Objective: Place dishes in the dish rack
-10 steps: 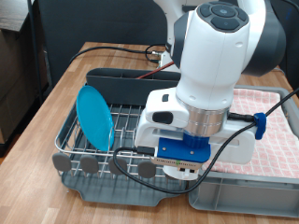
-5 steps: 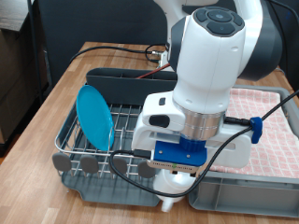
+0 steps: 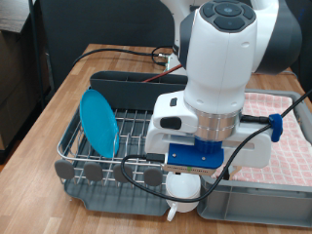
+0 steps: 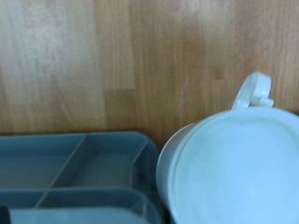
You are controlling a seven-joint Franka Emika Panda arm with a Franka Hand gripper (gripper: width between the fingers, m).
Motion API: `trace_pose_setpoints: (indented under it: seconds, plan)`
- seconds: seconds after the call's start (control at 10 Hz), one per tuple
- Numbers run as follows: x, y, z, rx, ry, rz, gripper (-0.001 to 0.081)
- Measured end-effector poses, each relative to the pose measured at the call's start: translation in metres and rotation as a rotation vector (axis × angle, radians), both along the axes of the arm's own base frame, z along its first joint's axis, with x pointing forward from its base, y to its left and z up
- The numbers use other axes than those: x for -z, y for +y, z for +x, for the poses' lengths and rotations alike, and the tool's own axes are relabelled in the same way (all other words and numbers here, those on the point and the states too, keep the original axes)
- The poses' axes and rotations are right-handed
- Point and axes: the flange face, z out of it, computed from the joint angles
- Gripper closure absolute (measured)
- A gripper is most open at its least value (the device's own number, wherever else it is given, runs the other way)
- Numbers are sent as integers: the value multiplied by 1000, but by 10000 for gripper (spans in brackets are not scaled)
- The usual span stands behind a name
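While the bulky white arm [image 3: 229,68] filled most of the exterior view, the wooden table [image 3: 49,122] lay smooth and pale beneath it, its grain clearer in the wrist view; the dish rack [image 3: 107,161], a grid of thin metal wire on a dark grey plastic tray with round grey feet along its near edge, sat at the exterior view's left and centre; the blue plate [image 3: 98,122], round, flat and bright, stood on edge in the wires at the rack's left side; a pink checkered cloth [image 3: 283,122] lay at the exterior view's right; the gripper [image 3: 190,171], hidden behind its blue mount, hung over the rack's near right corner, and whether its fingers were apart or together could not be told; the white mug [image 3: 181,191], small, smooth and round, showed just below it, its looped handle clear in the wrist view beside the grey tray's rounded corner [image 4: 93,177]
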Motion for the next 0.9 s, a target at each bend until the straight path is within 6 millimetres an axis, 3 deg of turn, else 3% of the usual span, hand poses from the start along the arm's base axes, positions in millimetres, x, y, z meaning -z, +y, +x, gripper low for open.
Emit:
trace_pose_setpoints:
  seconds: [0.3, 0.7, 0.9]
  plan:
    - [-30, 5, 7, 7, -1, 14, 6]
    - [-69, 12, 15, 7, -40, 7, 3]
    - [-78, 14, 18, -4, -59, -14, 3]
